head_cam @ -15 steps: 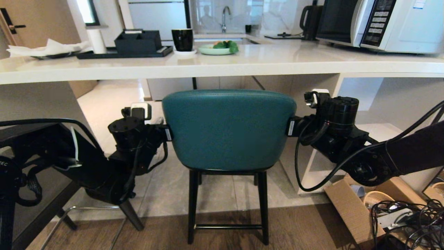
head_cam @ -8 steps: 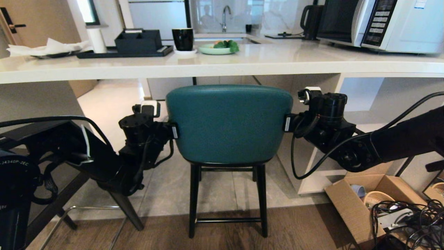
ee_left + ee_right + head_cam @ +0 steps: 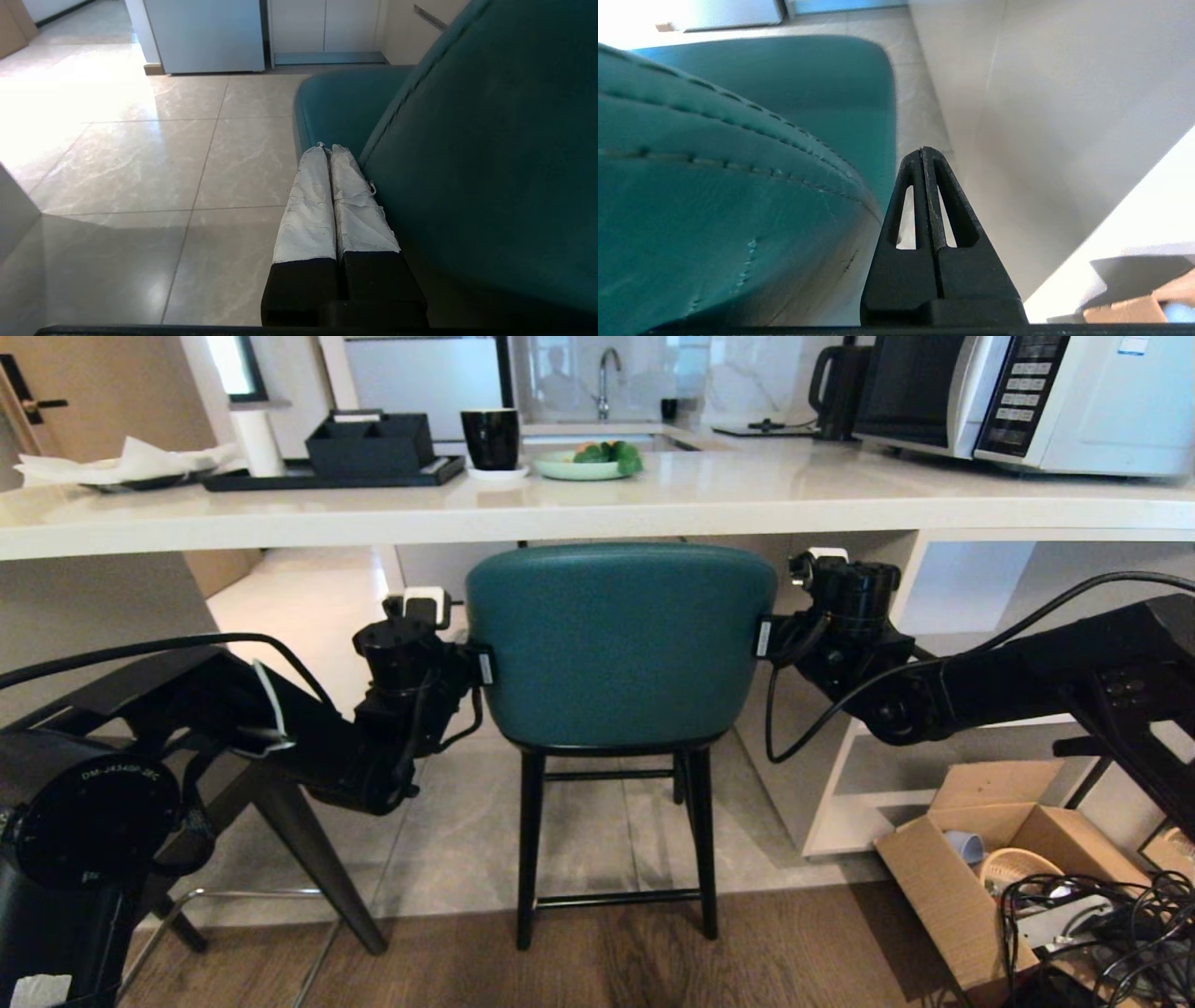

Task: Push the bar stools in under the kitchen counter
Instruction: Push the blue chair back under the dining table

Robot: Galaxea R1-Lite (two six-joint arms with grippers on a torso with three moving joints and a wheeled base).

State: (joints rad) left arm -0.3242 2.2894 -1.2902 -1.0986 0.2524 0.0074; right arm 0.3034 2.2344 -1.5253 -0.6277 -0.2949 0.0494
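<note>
The teal bar stool stands on black legs in the middle, its curved back just below the front edge of the white kitchen counter. My left gripper is shut and lies against the left side of the back. In the left wrist view its white-wrapped fingers rest along the teal back. My right gripper is shut against the right side. Its black tips sit beside the teal back. The other bar stool shows only a dark leg and a metal footrest behind my left arm.
White shelves stand under the counter's right end, close to my right arm. An open cardboard box and tangled cables lie on the floor at the right. A microwave, cup, plate and tray sit on the counter.
Both arms have stretched forward with the teal stool between them. The stool has slid away from me toward the counter, its back now up at the counter's edge.
</note>
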